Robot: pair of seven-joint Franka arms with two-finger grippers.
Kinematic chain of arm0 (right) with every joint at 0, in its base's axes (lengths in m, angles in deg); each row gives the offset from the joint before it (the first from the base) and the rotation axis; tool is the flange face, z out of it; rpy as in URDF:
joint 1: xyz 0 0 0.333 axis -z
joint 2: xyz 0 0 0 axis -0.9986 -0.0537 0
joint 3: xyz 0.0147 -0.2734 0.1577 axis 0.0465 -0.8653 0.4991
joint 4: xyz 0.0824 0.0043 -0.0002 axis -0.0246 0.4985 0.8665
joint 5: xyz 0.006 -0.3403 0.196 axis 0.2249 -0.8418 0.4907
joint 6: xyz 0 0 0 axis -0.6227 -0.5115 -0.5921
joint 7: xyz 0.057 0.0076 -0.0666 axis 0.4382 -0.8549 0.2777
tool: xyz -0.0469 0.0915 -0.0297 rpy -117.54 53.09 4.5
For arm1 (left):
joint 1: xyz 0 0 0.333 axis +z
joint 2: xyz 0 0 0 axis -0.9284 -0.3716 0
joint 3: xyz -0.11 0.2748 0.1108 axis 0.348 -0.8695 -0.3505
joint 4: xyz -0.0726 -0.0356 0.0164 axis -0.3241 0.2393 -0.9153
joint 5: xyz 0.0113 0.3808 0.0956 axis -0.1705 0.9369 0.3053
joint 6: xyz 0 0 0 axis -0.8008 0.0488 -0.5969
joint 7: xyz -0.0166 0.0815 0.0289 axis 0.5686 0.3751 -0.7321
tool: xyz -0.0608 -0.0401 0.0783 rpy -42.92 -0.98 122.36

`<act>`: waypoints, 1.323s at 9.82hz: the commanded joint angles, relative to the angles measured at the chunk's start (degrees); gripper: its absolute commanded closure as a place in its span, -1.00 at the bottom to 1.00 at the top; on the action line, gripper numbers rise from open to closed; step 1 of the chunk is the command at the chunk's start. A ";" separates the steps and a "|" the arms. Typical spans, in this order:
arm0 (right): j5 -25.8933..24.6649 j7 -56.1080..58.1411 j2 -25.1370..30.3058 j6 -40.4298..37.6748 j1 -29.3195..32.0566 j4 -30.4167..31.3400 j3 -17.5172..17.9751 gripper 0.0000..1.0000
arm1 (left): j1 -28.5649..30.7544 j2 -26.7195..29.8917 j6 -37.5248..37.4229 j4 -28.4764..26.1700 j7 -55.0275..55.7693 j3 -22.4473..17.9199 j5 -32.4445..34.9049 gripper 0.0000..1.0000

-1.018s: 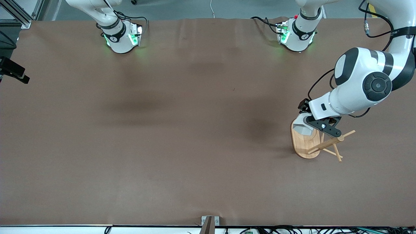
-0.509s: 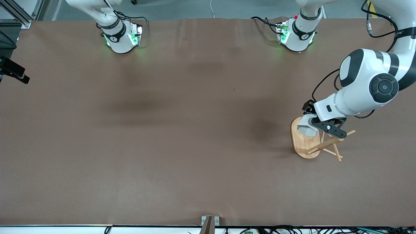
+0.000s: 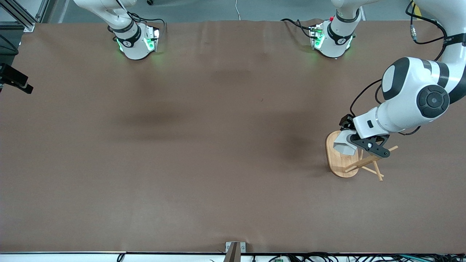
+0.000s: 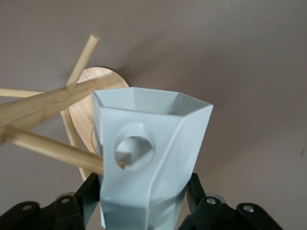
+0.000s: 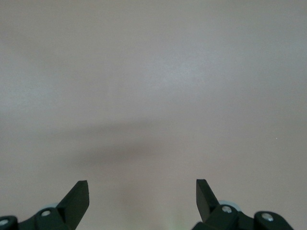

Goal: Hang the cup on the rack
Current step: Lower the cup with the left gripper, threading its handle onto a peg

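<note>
My left gripper (image 3: 355,142) is shut on the white faceted cup (image 3: 344,144) and holds it over the bamboo rack (image 3: 340,160) near the left arm's end of the table. In the left wrist view the cup (image 4: 153,163) sits between the black fingers (image 4: 91,194), mouth pointing away. A peg (image 4: 53,148) of the rack (image 4: 41,105) has its tip at the rim of the cup's round handle hole. The oval base (image 4: 96,96) shows beneath. My right gripper (image 5: 142,189) is open and empty over bare table; its fingers show at the far left edge of the front view.
The brown table (image 3: 204,145) spreads wide toward the right arm's end. The two arm bases (image 3: 134,40) stand at the table's edge farthest from the front camera. A small metal bracket (image 3: 235,249) sits at the nearest edge.
My left gripper has carried the cup a short way toward the rack's post and pegs. The rack and the right arm have not moved.
</note>
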 commanded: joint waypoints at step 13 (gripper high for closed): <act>-1.10 -1.14 1.45 -0.06 0.12 1.42 0.17 -0.98 | 3.84 -7.18 0.67 4.58 -4.88 0.39 3.17 -0.65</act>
